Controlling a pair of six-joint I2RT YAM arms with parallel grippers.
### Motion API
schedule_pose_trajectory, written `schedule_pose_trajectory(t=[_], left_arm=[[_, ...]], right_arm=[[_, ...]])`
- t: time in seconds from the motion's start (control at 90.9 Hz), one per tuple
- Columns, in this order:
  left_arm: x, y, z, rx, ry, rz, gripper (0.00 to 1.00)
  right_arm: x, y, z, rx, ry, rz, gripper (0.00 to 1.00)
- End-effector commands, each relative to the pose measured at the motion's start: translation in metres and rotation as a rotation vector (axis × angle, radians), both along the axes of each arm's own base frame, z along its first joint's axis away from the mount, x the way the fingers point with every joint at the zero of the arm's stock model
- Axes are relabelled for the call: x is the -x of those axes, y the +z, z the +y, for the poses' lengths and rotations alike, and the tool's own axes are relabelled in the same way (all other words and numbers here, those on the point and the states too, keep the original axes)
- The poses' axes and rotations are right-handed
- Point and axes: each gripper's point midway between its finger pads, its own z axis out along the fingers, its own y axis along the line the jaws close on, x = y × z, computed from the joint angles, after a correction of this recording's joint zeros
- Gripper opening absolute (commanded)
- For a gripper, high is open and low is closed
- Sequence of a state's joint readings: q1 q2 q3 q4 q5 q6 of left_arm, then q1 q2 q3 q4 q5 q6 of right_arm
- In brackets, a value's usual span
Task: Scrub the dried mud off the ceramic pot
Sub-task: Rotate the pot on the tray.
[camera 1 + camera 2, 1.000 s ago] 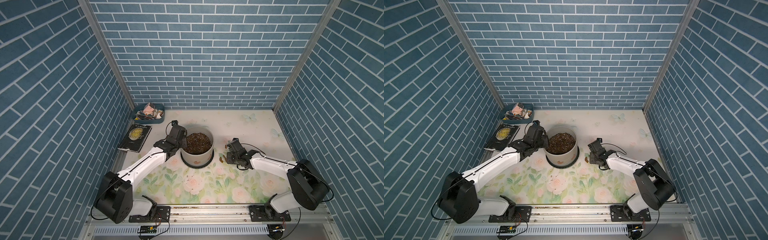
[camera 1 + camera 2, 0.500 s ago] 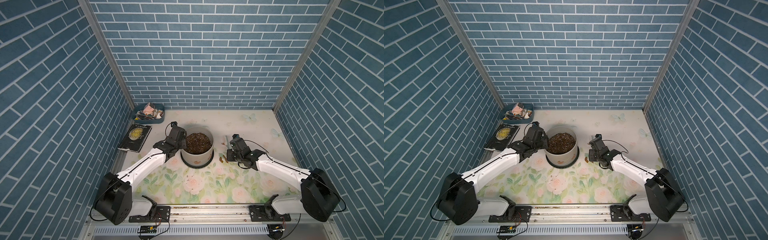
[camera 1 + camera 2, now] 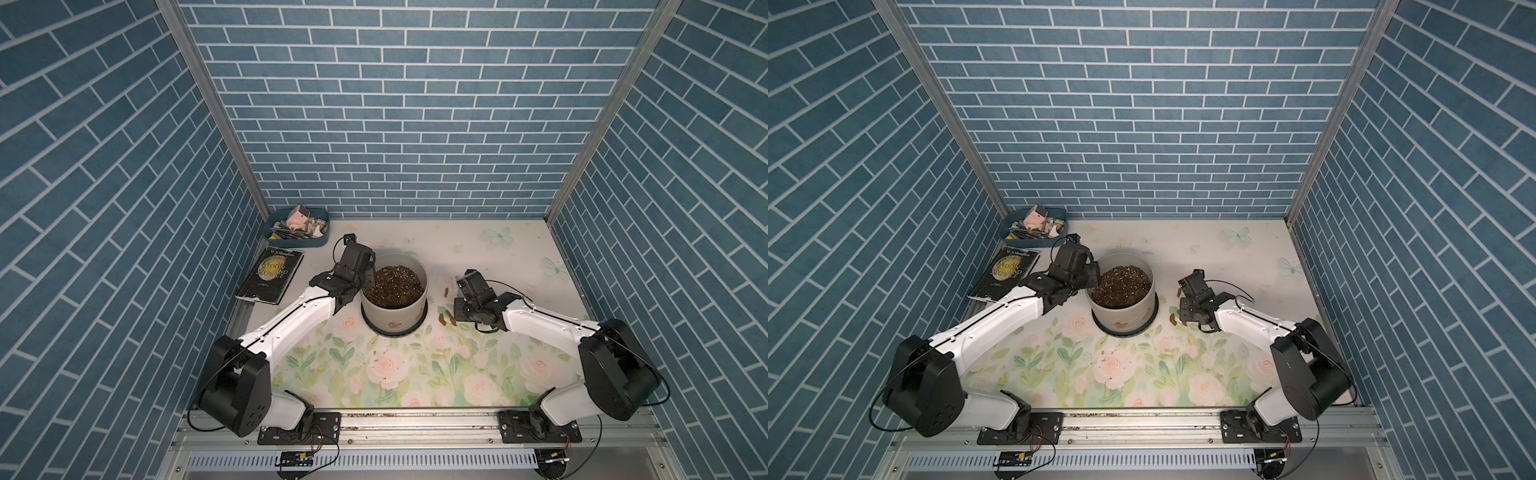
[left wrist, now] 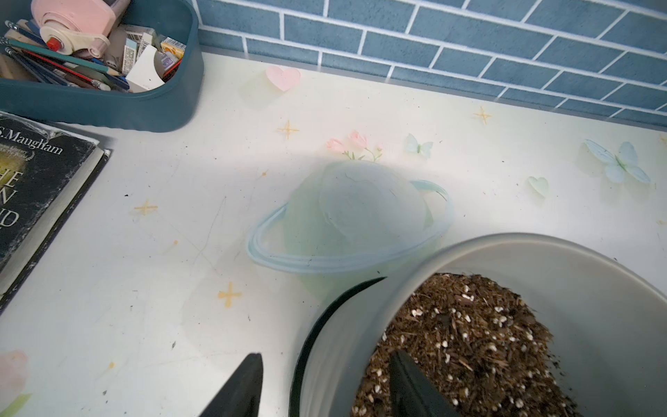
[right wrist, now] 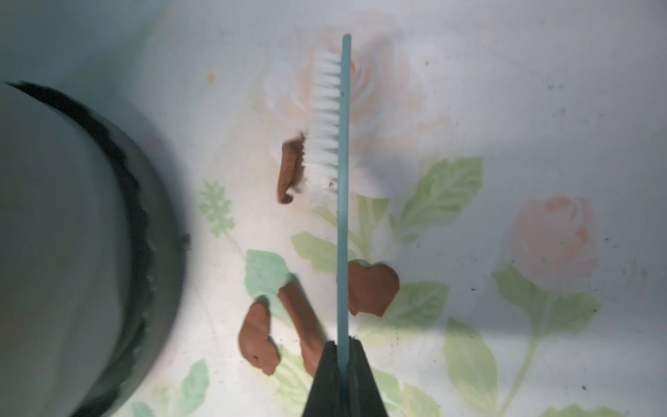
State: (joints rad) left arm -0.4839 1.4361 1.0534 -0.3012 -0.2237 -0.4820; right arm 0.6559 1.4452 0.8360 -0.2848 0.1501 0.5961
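The left gripper has its jaws apart, straddling the ceramic pot rim: one finger outside, one over the soil. Open counter lies beyond, up to the book reading "S.Maugham". The right gripper jaws are clamped on a blue brush. Dried mud flakes lie on the counter beside those jaws, one against the bristles, apart from the pot.

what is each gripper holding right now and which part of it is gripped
The right gripper holds a brush by its handle. The left gripper holds nothing; its open fingers straddle the pot wall.
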Motion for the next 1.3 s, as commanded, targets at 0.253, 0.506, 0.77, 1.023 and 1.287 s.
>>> schedule_pose_trajectory(t=[0.253, 0.506, 0.77, 1.023, 1.287], left_arm=[[-0.026, -0.005, 0.008, -0.034, 0.039, 0.003, 0.63], [-0.017, -0.023, 0.014, -0.056, 0.045, 0.051, 0.49], [0.017, -0.017, 0.036, -0.052, 0.100, 0.070, 0.19], [0.034, -0.011, 0.014, 0.116, 0.018, 0.069, 0.37], [0.007, -0.009, 0.008, 0.086, 0.036, 0.049, 0.60]], right_arm=[[0.028, 0.057, 0.040, -0.087, 0.116, -0.190, 0.00], [0.052, 0.029, 0.050, -0.181, 0.085, -0.158, 0.00], [0.061, 0.017, 0.048, -0.240, 0.065, -0.126, 0.00], [0.067, 0.011, 0.053, -0.254, 0.077, -0.111, 0.00], [0.072, 0.000, 0.056, -0.242, 0.103, -0.087, 0.00]])
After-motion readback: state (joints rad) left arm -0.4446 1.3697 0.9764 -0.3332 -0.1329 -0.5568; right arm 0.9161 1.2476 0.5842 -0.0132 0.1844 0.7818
